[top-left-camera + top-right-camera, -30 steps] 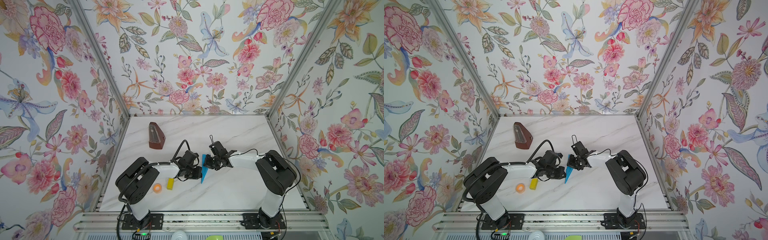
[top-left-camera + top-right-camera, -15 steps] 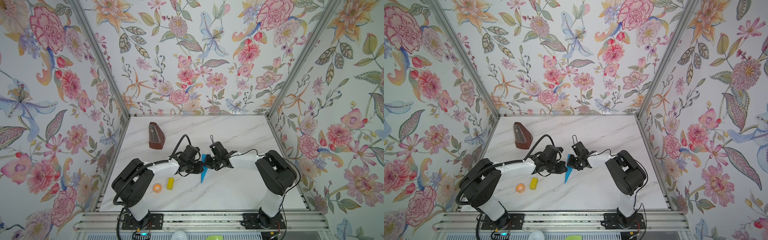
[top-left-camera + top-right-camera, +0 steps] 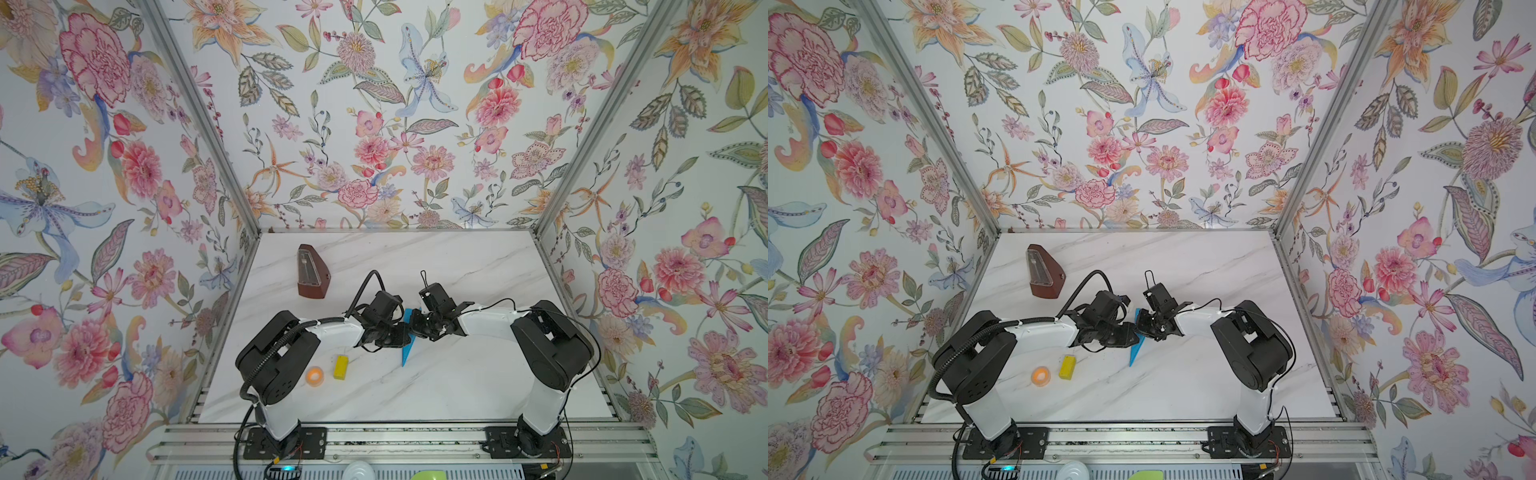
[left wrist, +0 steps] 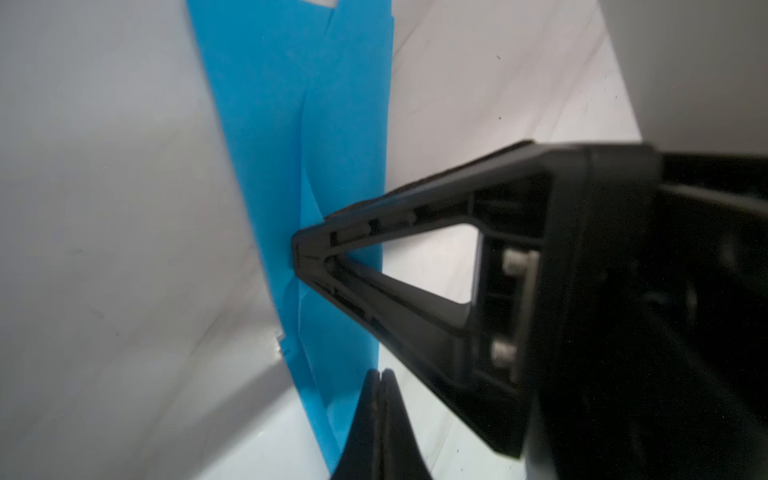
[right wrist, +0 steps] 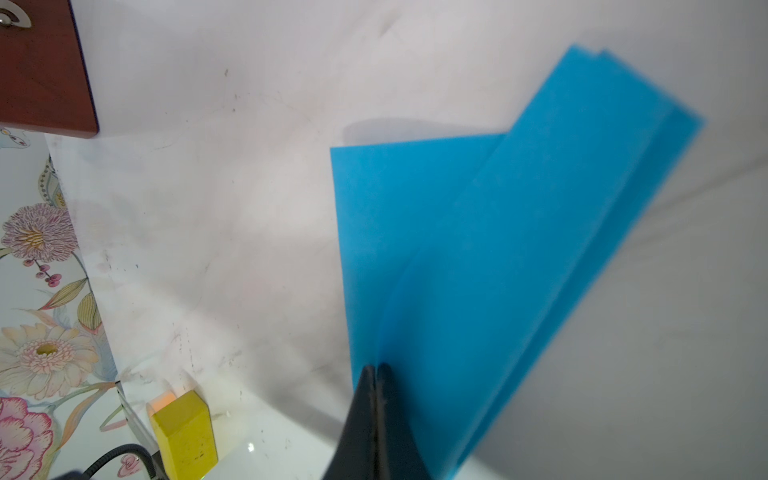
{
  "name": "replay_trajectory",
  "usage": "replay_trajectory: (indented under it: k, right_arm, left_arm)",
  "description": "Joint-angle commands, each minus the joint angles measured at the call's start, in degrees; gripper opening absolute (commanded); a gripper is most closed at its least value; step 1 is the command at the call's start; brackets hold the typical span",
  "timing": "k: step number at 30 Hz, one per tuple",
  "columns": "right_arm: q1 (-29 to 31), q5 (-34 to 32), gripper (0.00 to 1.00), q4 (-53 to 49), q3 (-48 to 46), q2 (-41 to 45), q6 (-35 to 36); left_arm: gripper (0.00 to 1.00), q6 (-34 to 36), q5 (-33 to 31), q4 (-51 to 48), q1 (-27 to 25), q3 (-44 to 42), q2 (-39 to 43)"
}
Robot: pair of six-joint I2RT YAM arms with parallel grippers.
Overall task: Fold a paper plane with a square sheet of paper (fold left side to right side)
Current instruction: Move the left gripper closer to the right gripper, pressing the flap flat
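Nearest, we logged the paper plane [image 3: 405, 352] on the table [image 3: 457, 386], nose toward us. Next, left gripper [image 4: 376, 399]: jaws together, over its body. Beyond, right gripper [image 5: 376, 386] (likewise closed) touched the crease. We judged slow, firm pressing along it best.

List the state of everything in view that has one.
paper plane: folded narrow and pointed, under both pincer tips.
left pincer: shut, tips on the paper plane.
right pincer: shut, tips on the paper plane.
metronome: upright, untouched.
yellow block: lying free.
orange roll: lying flat.
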State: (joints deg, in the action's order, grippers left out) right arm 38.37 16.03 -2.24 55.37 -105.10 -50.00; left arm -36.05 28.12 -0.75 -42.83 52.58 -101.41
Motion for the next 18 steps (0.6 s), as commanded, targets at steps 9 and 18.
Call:
replay_trajectory:
  k: [9, 18]
  right_arm:
    - [-0.51, -2.1, 0.0, -3.69, -1.92, -0.81, -0.36]
    - [-1.65, -5.12, 0.0, -7.18, -3.55, 1.6, -0.58]
  left_arm:
    - [0.0, 0.61, -1.96, -1.01, -0.37, -3.3, -3.54]
    - [0.0, 4.71, -4.57, -6.14, -0.28, -3.38, -4.08]
